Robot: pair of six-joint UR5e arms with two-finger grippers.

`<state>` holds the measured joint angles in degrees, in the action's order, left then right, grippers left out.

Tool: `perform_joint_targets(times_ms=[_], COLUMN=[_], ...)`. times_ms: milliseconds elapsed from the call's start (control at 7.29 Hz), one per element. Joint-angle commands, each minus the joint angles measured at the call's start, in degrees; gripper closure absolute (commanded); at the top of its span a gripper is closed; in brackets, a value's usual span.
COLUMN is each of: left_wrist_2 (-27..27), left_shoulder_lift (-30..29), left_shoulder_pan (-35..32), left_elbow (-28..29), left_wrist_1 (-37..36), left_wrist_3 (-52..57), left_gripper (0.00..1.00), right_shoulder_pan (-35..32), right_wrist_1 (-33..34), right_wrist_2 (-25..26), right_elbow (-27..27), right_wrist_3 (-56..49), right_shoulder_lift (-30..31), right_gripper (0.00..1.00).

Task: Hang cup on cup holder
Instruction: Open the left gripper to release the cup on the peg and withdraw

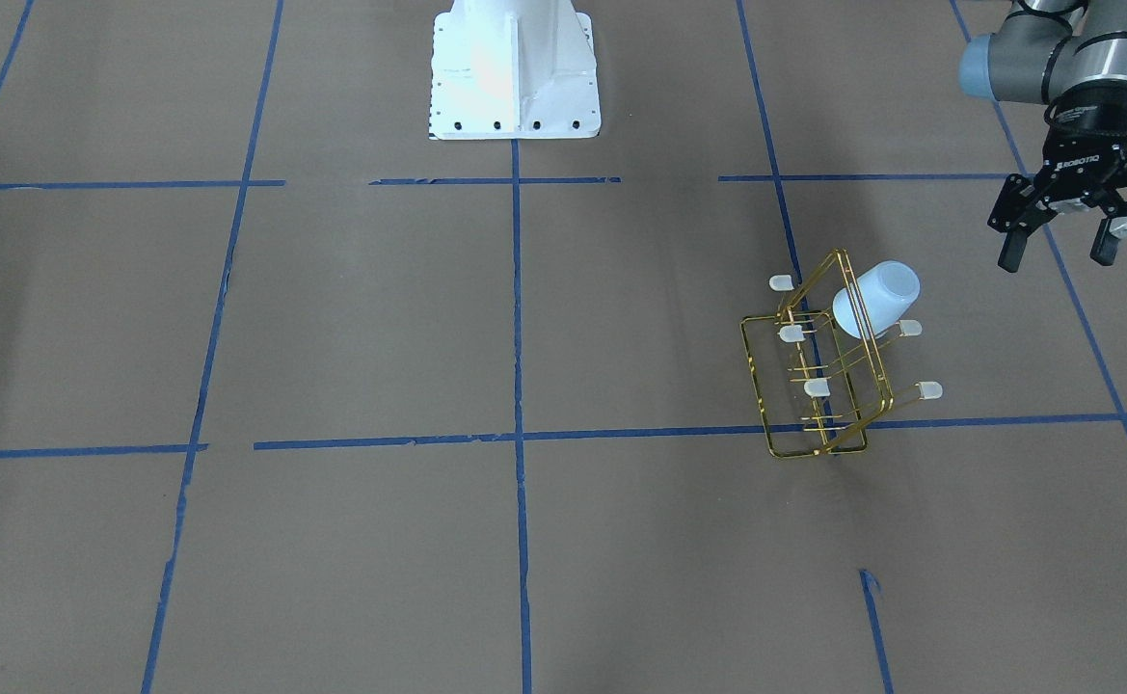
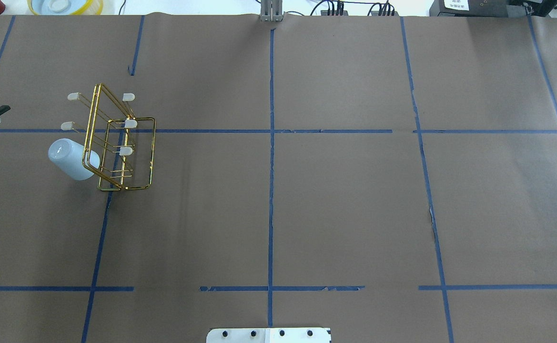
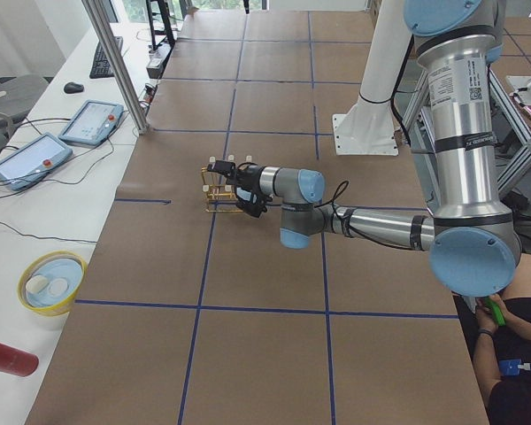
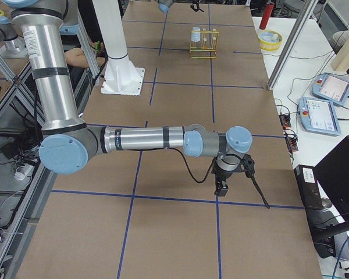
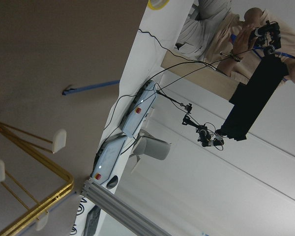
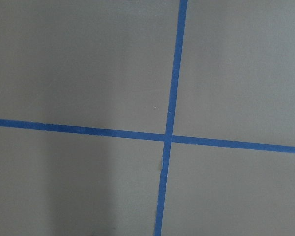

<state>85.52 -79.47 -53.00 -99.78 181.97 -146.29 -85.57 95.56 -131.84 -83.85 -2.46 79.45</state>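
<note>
Pretty clearly a robotics lab: bench [image 2: 354, 214] papered brown with a blue tape grid [image 2: 271, 190], teach pendants [image 4: 321, 116] and aluminium framing [image 3: 115, 62] alongside

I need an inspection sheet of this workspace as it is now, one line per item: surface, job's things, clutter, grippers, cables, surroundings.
surface: brown paper with a blue tape grid.
job's things: cup hangs over an upper prong of the cup holder, which stands upright.
clutter: yellow bowl and red object on the white side bench.
grippers: left gripper open, empty, apart from the cup; right gripper low over bare paper, open, empty.
cables: cable loop at the right wrist.
surroundings: tablet on the bench; person nearby.
</note>
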Motion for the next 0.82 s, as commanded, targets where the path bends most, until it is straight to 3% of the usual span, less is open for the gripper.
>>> perform_joint_targets(times_ms=[0, 274, 686], left_wrist_2=[13.73, 25.08, 32.3], left_shoulder_lift=[-0.25, -0.77, -1.3], left_shoulder_pan=[-9.62, -17.46, -23.08], left_elbow=[1.69, 1.7, 0.73], left_wrist_1=[-5.01, -14.58, -30.93], left_wrist_3=[20.16, 38.8, 63.41], left_gripper=[0.0, 0.0, 0.0], right_shoulder_pan=[-0.03, -0.03, -0.03], right_wrist_1=[-0.02, 0.07, 0.06], right_wrist_2=[0.0, 0.0, 0.0], right_elbow=[0.0, 0.0, 0.0], right_wrist_3=[0.0, 0.0, 0.0], right_shoulder_lift=[0.0, 0.0, 0.0], right_gripper=[0.0, 0.0, 0.0])
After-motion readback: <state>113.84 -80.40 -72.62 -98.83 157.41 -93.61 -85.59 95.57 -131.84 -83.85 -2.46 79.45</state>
